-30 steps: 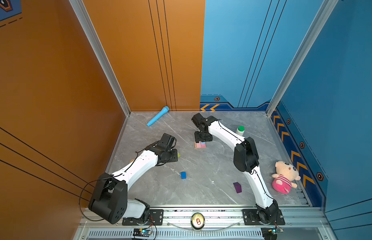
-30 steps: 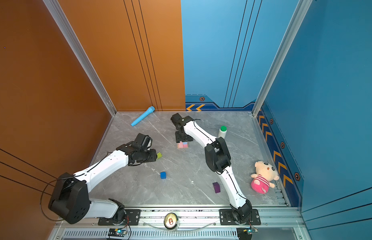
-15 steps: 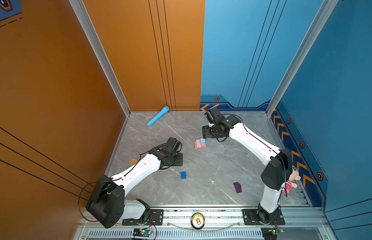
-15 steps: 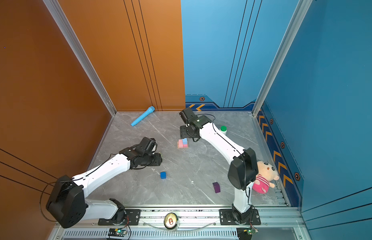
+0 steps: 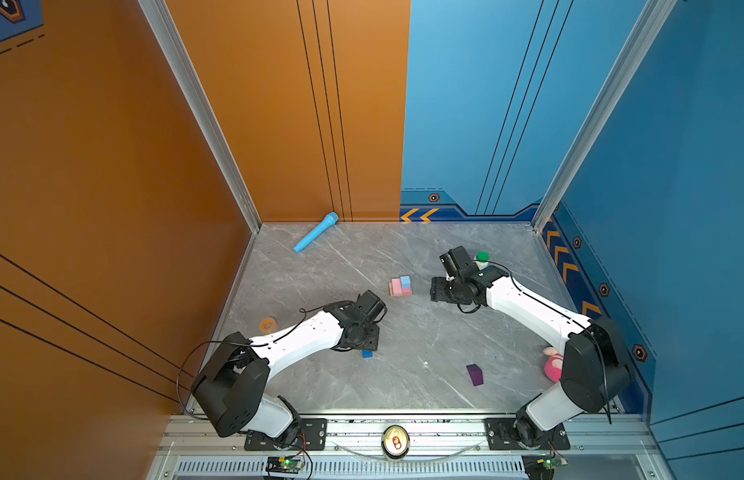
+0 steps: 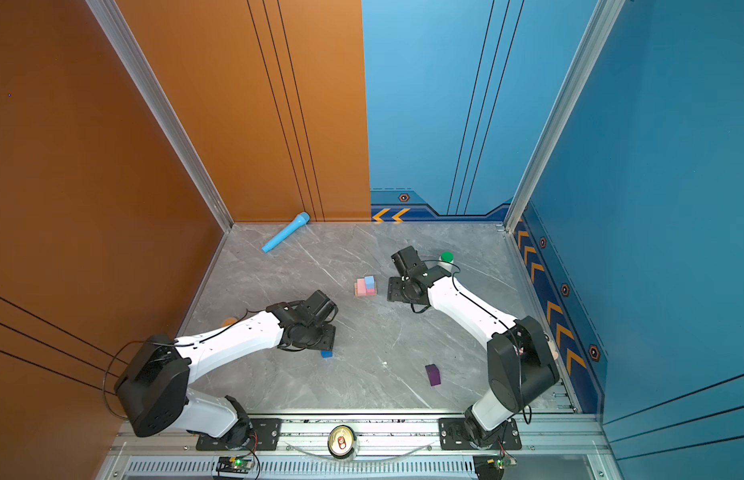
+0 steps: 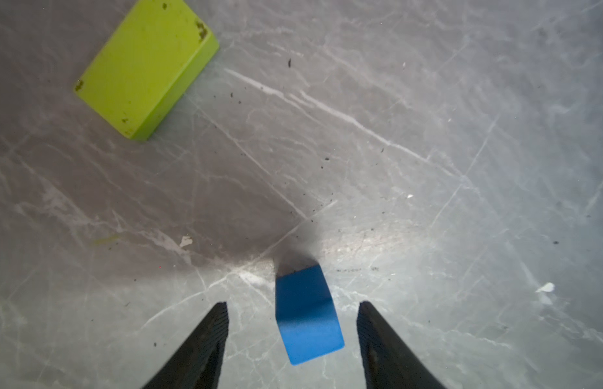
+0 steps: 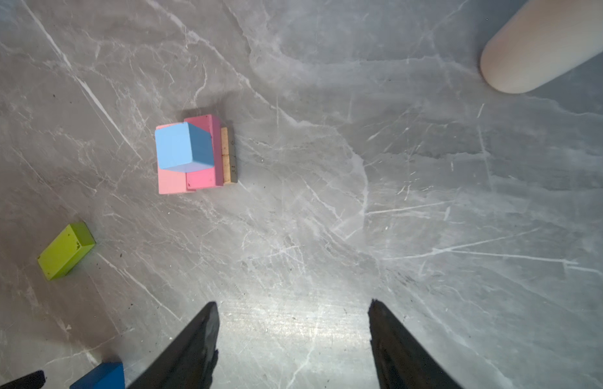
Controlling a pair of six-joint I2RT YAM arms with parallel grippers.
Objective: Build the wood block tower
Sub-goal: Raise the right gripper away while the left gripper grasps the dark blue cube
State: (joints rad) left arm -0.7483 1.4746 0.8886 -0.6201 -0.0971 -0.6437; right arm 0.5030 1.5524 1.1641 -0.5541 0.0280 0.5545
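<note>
The tower [image 5: 400,286] [image 6: 366,286] [image 8: 192,155] stands mid-floor: a light-blue cube on two pink bars over tan bars. My right gripper [image 8: 293,306] [image 5: 438,289] hangs open and empty just right of it. My left gripper [image 7: 291,306] is open over the dark-blue cube [image 7: 306,313] [image 5: 367,354] [image 6: 326,354], which lies on the floor between the fingers with a gap on each side. The lime-green bar [image 7: 143,67] [image 8: 66,251] lies flat nearby, hidden under my left arm in both top views. The dark-purple block [image 5: 475,375] [image 6: 432,375] lies near the front right.
A light-blue toy microphone [image 5: 316,237] lies at the back left. A white bottle with a green cap [image 5: 481,258] stands just behind my right wrist. A pink plush [image 5: 552,365] sits by the right arm's elbow. An orange ring [image 5: 268,324] lies by the left wall.
My right arm has drawn back to the right from the tower, leaving the light-blue cube on it. My left gripper has moved from the lime-green bar to the dark-blue cube and opened wider.
</note>
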